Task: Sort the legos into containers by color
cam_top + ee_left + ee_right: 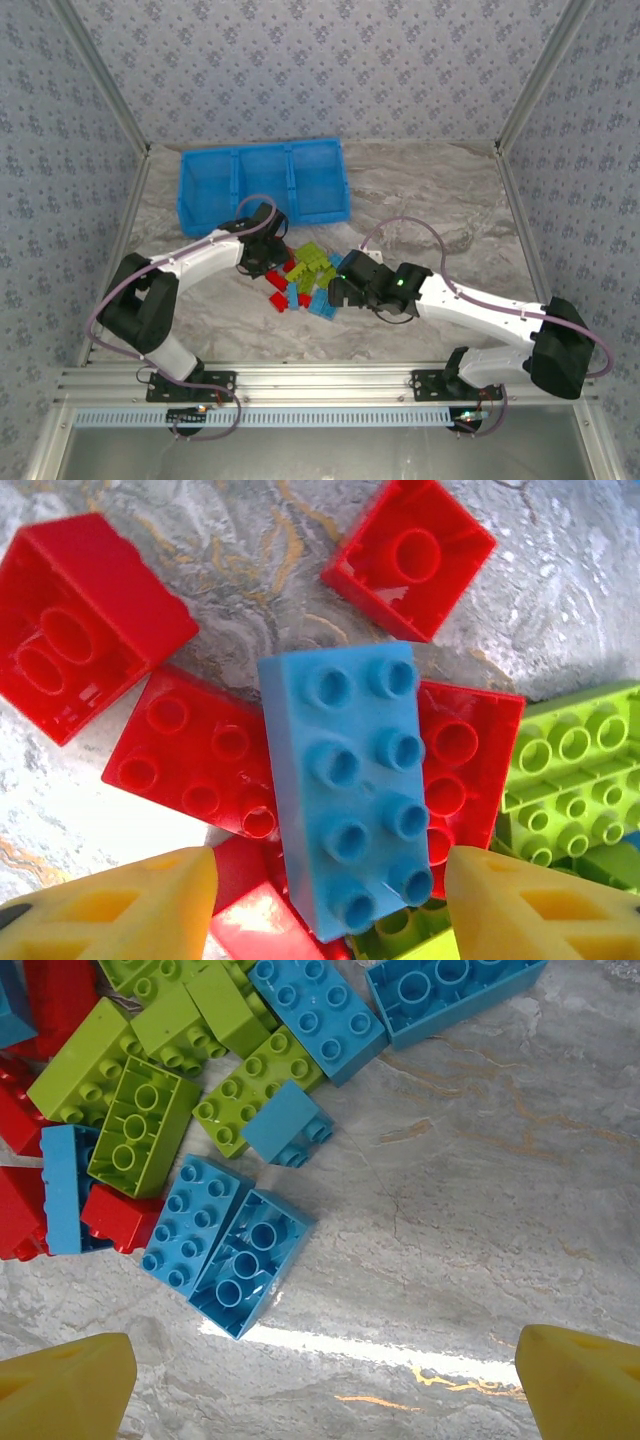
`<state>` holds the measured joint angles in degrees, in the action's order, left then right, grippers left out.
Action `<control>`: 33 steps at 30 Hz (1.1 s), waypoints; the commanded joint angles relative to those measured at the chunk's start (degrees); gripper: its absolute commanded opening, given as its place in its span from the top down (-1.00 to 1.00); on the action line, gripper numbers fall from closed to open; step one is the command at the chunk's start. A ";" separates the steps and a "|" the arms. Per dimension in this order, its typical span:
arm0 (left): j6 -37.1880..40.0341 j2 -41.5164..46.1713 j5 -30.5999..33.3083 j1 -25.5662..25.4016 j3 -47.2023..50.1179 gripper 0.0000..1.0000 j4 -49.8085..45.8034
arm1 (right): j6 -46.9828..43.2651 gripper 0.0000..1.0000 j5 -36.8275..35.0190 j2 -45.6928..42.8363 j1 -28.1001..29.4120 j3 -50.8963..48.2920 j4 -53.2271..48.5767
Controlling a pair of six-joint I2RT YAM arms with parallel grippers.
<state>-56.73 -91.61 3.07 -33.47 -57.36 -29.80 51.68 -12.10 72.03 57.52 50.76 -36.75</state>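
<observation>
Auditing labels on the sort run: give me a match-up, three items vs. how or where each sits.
1. light blue eight-stud brick
2. square red brick
3. blue tray

a. beyond the pile, toward the far side of the table
b. hollow side up on the table
c. studs up, lying over red bricks

Pairs: 1-c, 2-b, 3-a

The light blue brick [350, 790] hides the middle of the red bricks [200, 750] under it; the yellow fingers [130, 910] are cut off by the bottom edge.
</observation>
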 commanded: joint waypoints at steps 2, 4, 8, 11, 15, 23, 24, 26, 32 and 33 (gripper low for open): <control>4.65 1.32 4.42 0.09 -3.76 -0.36 -2.83 | 1.10 -1.00 -2.23 -0.84 0.41 1.62 -2.37; 4.86 -0.10 5.48 0.62 -5.34 -0.48 -4.74 | 1.11 -1.00 -2.23 -0.75 0.47 1.71 -2.33; 5.81 -4.09 4.20 1.33 -8.08 -0.47 -5.97 | 1.08 -1.00 -2.32 -0.58 0.62 2.04 -2.44; 6.51 -6.29 3.85 1.36 -9.23 -0.43 -6.15 | 1.13 -1.00 -2.56 -0.67 0.72 2.19 -3.05; 7.49 -8.60 6.31 1.47 -10.57 -0.37 -8.29 | 1.40 -1.00 -2.92 -1.27 1.06 2.11 -3.50; 9.60 -10.33 8.27 1.91 -11.15 0.19 -8.35 | 1.52 -1.00 -3.39 -1.50 1.24 2.24 -3.77; 9.84 -10.43 7.97 1.84 -11.19 0.24 -8.17 | 1.42 -1.00 -3.52 -1.50 1.21 2.24 -3.82; 10.11 -10.52 7.71 1.86 -11.28 0.29 -7.99 | 1.57 -1.00 -3.39 -1.51 1.32 2.47 -3.85; 10.84 -8.23 5.60 2.31 -11.49 0.45 -8.24 | 1.74 -1.00 -4.17 -2.39 2.05 3.60 -5.16; 10.96 -6.62 4.66 2.30 -11.67 0.48 -8.61 | 1.80 -1.00 -4.68 -2.95 2.29 3.85 -5.42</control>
<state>-46.92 -101.32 9.45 -31.68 -67.46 -36.45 51.96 -14.28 71.11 59.05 52.42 -39.40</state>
